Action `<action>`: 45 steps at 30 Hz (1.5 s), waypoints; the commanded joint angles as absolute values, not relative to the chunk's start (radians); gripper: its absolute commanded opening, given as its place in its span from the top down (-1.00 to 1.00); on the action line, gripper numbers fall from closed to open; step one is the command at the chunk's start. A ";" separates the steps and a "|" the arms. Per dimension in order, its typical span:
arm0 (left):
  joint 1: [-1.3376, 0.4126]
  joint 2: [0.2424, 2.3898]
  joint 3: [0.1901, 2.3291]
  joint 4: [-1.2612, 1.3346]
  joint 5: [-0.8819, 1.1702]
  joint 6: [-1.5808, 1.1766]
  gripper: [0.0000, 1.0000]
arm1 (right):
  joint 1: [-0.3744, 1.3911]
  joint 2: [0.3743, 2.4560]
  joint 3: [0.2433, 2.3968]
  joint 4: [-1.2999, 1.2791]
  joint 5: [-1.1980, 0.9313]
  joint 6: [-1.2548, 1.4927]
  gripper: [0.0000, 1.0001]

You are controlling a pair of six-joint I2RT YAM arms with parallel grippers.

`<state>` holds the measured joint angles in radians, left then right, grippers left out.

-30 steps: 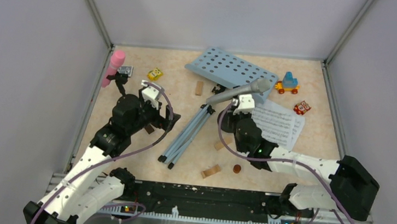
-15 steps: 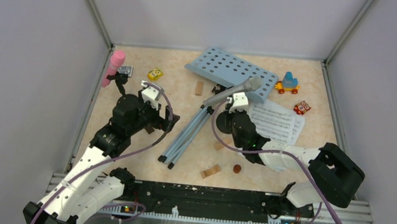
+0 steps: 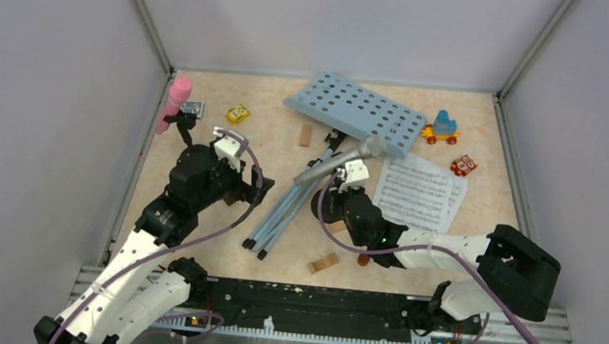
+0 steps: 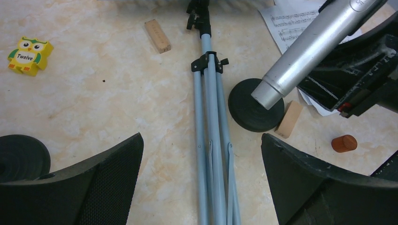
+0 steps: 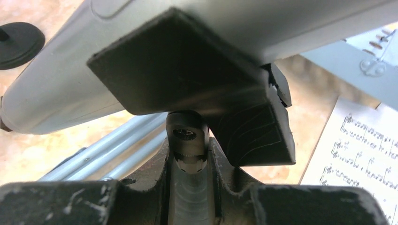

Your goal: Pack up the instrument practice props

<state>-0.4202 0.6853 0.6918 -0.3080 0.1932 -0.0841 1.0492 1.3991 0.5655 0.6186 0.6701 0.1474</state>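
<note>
My right gripper (image 3: 349, 185) is shut on the stem of a black mic holder (image 5: 187, 133). Its clip carries the silver microphone (image 3: 341, 159), tilted. The holder's round base (image 4: 256, 111) sits just right of the grey-blue tripod legs (image 3: 284, 209). The pale blue perforated rack (image 3: 356, 109) lies at the back. White sheet music (image 3: 419, 191) lies to the right. The pink microphone (image 3: 176, 101) stands in the second holder at the far left. My left gripper (image 3: 241, 187) is open and empty above the tripod legs (image 4: 213, 154).
A yellow owl toy (image 3: 237, 114), a blue and orange toy vehicle (image 3: 441, 128) and a red toy (image 3: 463, 164) lie near the back. Wooden blocks (image 3: 305, 134) (image 3: 323, 263) and a brown cylinder (image 3: 363, 259) are scattered. Side walls enclose the table.
My right gripper has moved left and nearer with the holder and silver microphone, from the sheet music to beside the tripod legs. My left arm has barely moved.
</note>
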 commanded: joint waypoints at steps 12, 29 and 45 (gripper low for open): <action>-0.418 0.663 0.699 -0.215 0.296 -0.094 -0.97 | 1.111 1.270 0.614 0.426 0.640 0.278 0.04; -0.425 0.823 0.827 -0.007 0.602 -0.035 -0.97 | 0.619 0.665 0.402 0.170 -0.421 0.236 -0.17; -0.748 1.240 1.145 -0.059 0.488 0.158 -0.97 | 0.364 0.721 0.327 0.513 -0.690 0.381 0.04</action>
<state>-0.7361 1.1831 1.0832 -0.0742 0.4919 0.0906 0.3698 0.7414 0.3393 0.3840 -0.6113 0.3618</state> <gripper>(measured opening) 0.987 0.481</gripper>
